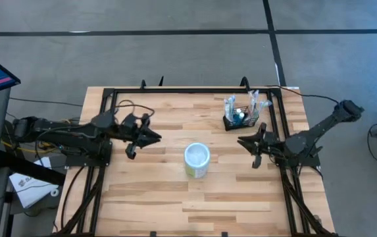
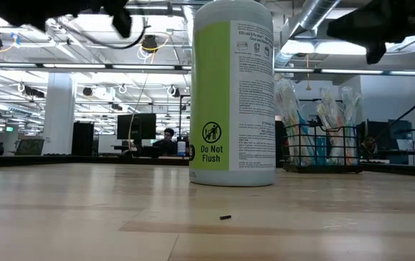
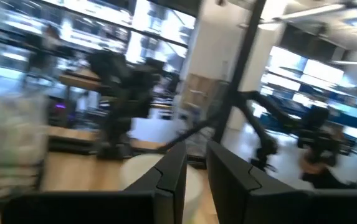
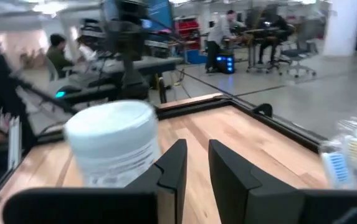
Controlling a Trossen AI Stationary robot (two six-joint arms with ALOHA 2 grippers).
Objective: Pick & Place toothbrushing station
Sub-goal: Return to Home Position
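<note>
Toothbrushing station [image 1: 241, 121] sits on the worktop [image 1: 149, 197] near the right gripper [image 1: 242, 141], toothbrushes [image 1: 230, 105] standing inside
Left gripper [image 1: 155, 137] and right gripper flank the white-and-green cup [image 1: 197, 160], both seemingly near-closed and empty

**A:** Where is the surface [image 1: 175, 197] open?

**B:** The whole stretch in front of the cup, toward the low camera, is bare wood but for one tiny dark speck [image 2: 224, 216]. The white-and-green cup [image 1: 197, 160] stands alone mid-surface, between the left pincer [image 1: 154, 137] and the right pincer [image 1: 244, 141], with a gap on each side.

**A:** And the far right corner?

**B:** It is crowded. The wire basket [image 1: 243, 118] sits there with upright toothbrushes [image 1: 254, 104] sticking out, near the right pincer. The black frame rail [image 1: 175, 90] borders the far edge and both sides.
</note>
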